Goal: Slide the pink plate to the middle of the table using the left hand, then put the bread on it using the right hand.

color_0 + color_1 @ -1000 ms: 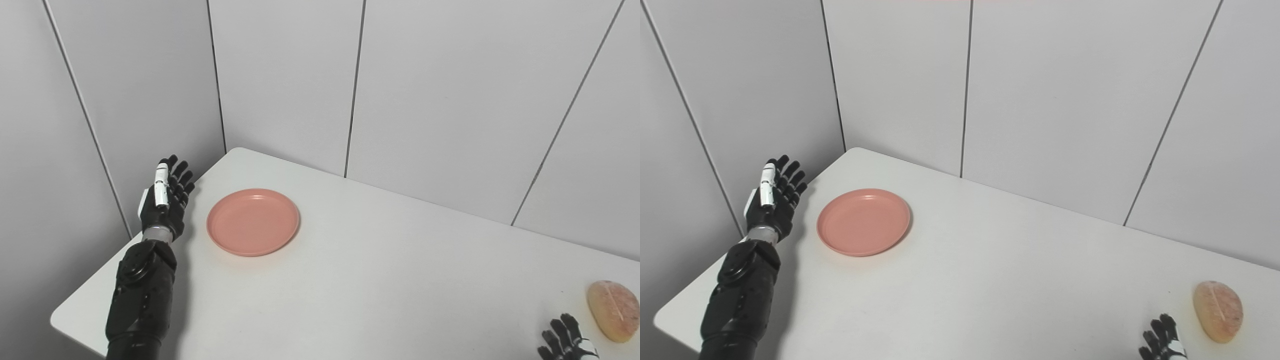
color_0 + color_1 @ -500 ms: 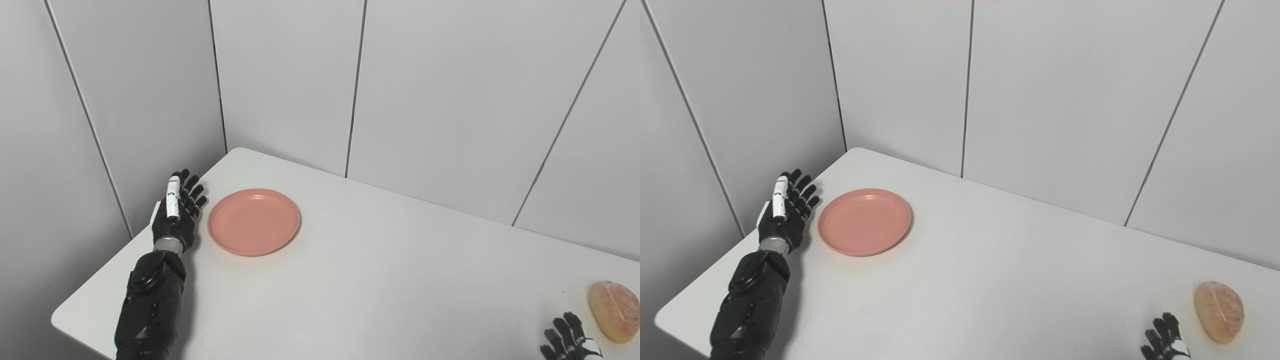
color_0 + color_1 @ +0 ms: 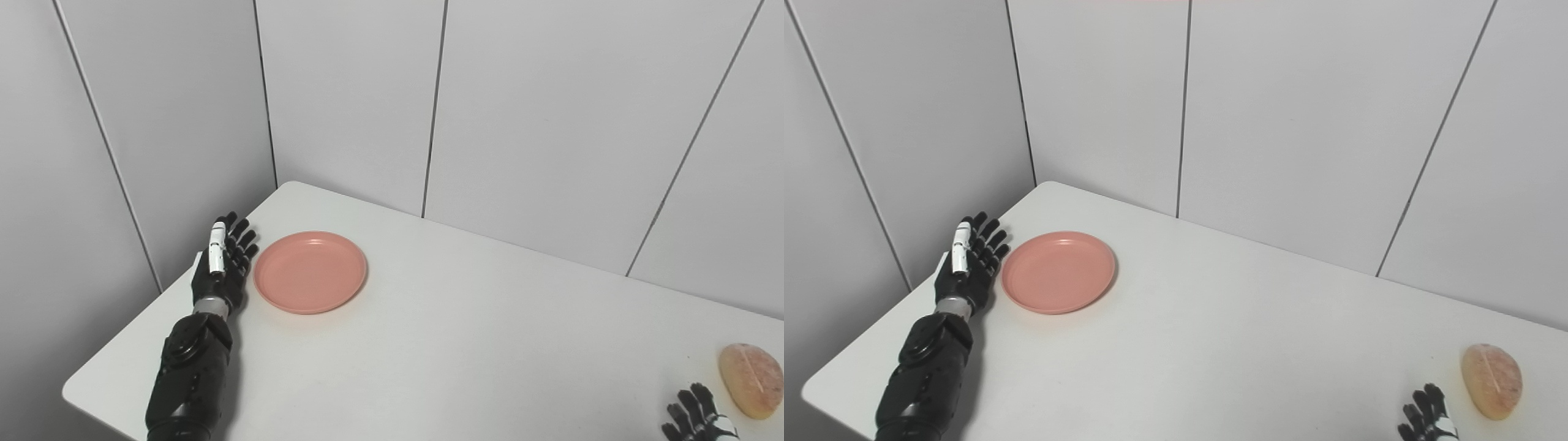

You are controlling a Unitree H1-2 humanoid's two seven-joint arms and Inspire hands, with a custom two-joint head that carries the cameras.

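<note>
**Left hand set beside the plate, push not yet begun**

One pink plate (image 3: 310, 271) lies flat near the far left corner of the tabletop (image 3: 465, 343), well short of the middle. The left hand (image 3: 222, 264) stands on edge just beside the plate's left rim, fingers straight and spread a little, holding nothing. Whether the fingers already touch the rim cannot be told from these views; at most a sliver of tabletop shows between them.

The plate looks like a shallow, stiff plastic dish with a low raised rim, probably light. On this smooth white surface it should slide easily, perhaps too easily: a push off its centre line could spin it or send it skidding past the hand. No grasp is needed. The flat of the fingers against the left rim, low and level, would carry it toward the middle.

One piece of bread (image 3: 1491, 381) rests near the right edge, close to the near right corner. It is an oval roll with a seam along its top, likely soft and light, so it wants a gentle hold around its sides rather than a hard squeeze.

The right hand (image 3: 1429, 419) sits at the near edge just beside the bread, apart from it. Only its splayed fingertips show, with nothing between them.
</note>
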